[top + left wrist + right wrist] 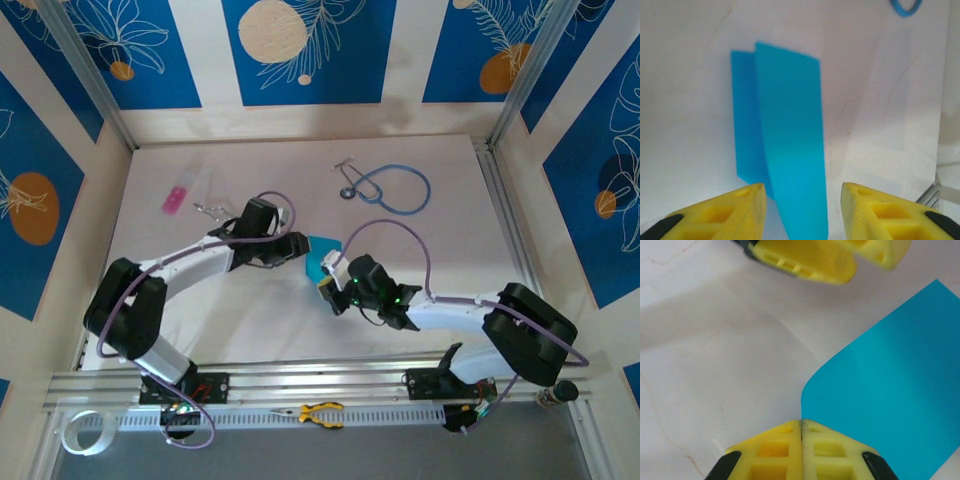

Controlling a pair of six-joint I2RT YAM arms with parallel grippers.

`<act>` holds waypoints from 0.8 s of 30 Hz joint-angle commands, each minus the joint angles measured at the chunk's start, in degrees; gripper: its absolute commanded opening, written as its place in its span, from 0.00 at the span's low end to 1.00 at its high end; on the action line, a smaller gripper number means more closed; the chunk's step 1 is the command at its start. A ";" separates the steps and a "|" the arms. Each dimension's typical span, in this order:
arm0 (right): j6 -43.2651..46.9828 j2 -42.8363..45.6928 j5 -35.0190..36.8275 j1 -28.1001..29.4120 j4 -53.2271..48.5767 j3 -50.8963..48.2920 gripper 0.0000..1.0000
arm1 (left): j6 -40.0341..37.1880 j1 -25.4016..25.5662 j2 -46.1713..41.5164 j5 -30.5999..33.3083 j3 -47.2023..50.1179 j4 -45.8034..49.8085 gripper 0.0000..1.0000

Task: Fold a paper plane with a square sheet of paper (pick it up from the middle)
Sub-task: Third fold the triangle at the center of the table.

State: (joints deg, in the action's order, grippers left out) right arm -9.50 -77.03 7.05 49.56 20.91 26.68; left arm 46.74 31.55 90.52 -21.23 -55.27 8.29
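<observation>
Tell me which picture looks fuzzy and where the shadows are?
Left wrist view: the blue paper looks smeary along its edges. Right wrist view: its curved edge is crisp. Top external view: light is even, with soft shadows on the table.

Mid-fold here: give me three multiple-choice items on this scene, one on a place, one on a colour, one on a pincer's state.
1. Where does the stethoscope lie?
A. On the near rail
B. On the far part of the table, beyond the paper
C. Under the left arm

2. What colour is the sheet of paper?
A. Pink
B. White
C. Cyan-blue

3. How does the left pincer stand?
A. Open, with the paper between its fingers
B. Shut on the stethoscope
C. Shut, fingertips touching

Answers:
1 B: the top view shows it past the paper.
2 C: it is cyan in every view.
3 A: the left wrist view shows a clear gap.
</observation>
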 commanded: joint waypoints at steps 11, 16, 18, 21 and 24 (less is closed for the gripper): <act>-4.82 -1.21 -12.29 -4.03 0.80 -1.54 0.04 | -11.34 -0.54 17.69 -11.60 -20.80 8.70 0.31; -4.91 -2.73 -11.78 -3.51 1.20 -0.63 0.04 | -14.65 0.17 24.09 -10.46 -25.78 14.49 0.27; -4.79 -3.54 -11.45 -3.18 0.81 -0.03 0.04 | -15.25 0.25 25.83 -10.26 -26.33 15.13 0.26; -5.03 -4.69 -11.05 -2.64 0.95 0.63 0.04 | -16.06 0.47 28.45 -10.10 -27.19 16.15 0.24; -5.55 -5.80 -10.49 -2.11 0.81 1.51 0.04 | -17.33 0.87 30.32 -9.20 -28.16 17.98 0.23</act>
State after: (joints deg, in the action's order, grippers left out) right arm -14.09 -81.82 -3.33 46.87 21.39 26.11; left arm 32.16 31.79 119.26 -30.41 -81.34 22.33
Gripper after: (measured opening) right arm 0.056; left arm 0.229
